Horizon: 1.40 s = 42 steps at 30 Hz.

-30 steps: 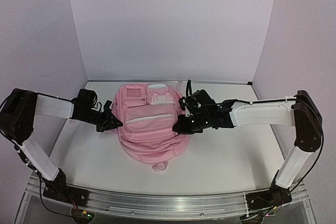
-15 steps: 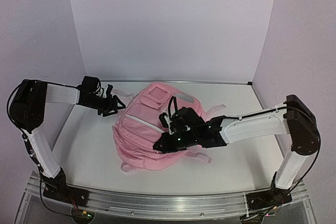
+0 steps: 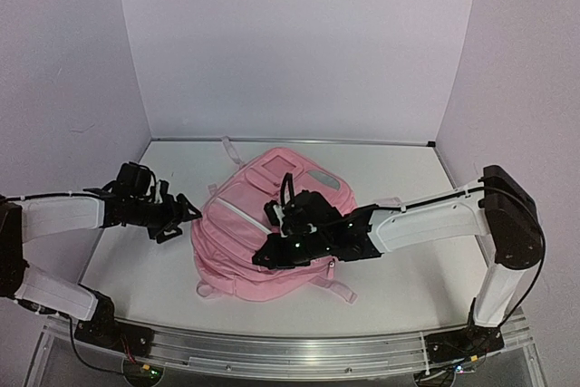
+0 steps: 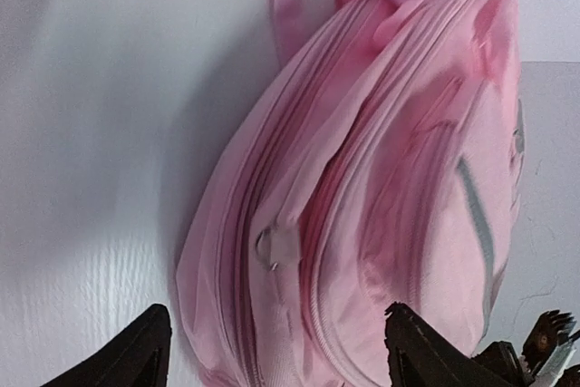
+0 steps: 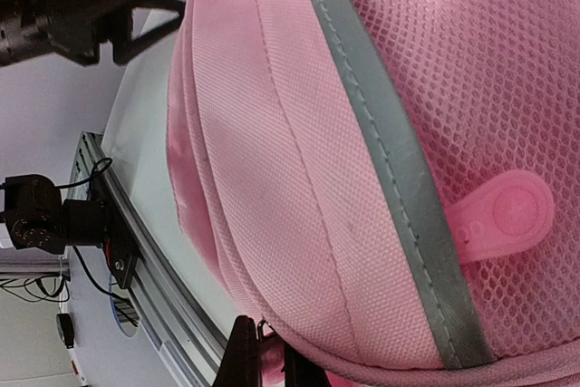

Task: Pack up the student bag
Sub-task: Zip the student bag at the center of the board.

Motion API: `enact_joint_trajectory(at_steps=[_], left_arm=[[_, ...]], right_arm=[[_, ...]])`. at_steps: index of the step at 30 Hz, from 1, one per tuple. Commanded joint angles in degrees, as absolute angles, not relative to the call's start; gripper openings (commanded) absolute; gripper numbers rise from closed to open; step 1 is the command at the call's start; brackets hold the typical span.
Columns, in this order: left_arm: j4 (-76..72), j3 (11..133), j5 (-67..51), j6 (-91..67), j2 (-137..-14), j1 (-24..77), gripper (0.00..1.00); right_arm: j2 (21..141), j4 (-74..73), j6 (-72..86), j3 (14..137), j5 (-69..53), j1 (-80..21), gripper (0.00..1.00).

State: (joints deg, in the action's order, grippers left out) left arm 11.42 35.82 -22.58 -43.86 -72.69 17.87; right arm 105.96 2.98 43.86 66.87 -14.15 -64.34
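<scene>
The student bag (image 3: 231, 242), a large pink backpack with pale grey trim, lies front side up in the middle of the white table, turned at an angle. My left gripper (image 3: 178, 221) hovers open just off the bag's left side, touching nothing. In the left wrist view the bag (image 4: 362, 178) fills the middle and right of the frame, a zip pull (image 4: 276, 246) shows ahead, and the left gripper (image 4: 276, 346) has its jaws spread wide. My right gripper (image 3: 263, 258) lies over the bag's front. In the right wrist view the gripper (image 5: 270, 364) is shut on a small pink piece with a metal ring at the bag's (image 5: 290, 133) edge.
A pink shoulder strap (image 3: 340, 290) trails from the bag toward the front right, and another strap (image 3: 231, 149) lies behind it. An aluminium rail (image 3: 290, 351) runs along the near edge. White walls close the back and both sides.
The left gripper let go of the bag's left side, opened and swung back toward the front. The right gripper, still shut, dragged the bag nearer and turned it.
</scene>
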Motion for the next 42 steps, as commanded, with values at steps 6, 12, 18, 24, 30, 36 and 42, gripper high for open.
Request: enact_joint_trajectory(at_steps=[6,12,18,24,30,36,42], left_arm=[[8.97,30.72,-23.12,-53.17,-71.89,24.16,0.39],[7.5,29.52,-22.09,-51.97,-71.82,24.14,0.0],[12.13,33.67,-21.13,-46.38,-72.75,21.16,0.0],[13.49,33.49,-22.4,-41.88,-70.55,18.56,0.0],[13.13,32.18,-22.79,-39.21,-67.3,18.54,0.0],[13.58,33.15,-22.47,-38.68,-67.02,18.58,0.04],[17.07,37.75,-19.7,-36.58,-66.23,17.06,0.9]], right_arm=[[104.75,5.73,46.57,68.51,-8.41,-64.35,0.0],[100.8,1.43,48.62,64.54,-5.23,-64.33,0.0],[93.87,-5.86,46.83,59.47,-0.84,-63.67,0.0],[90.22,-8.42,43.86,55.6,-0.24,-56.87,0.0],[91.28,-8.26,38.58,57.7,0.0,-50.88,0.0],[91.05,-8.32,35.41,60.02,-0.14,-49.71,0.0],[88.23,-8.47,34.45,58.66,2.79,-46.96,0.54]])
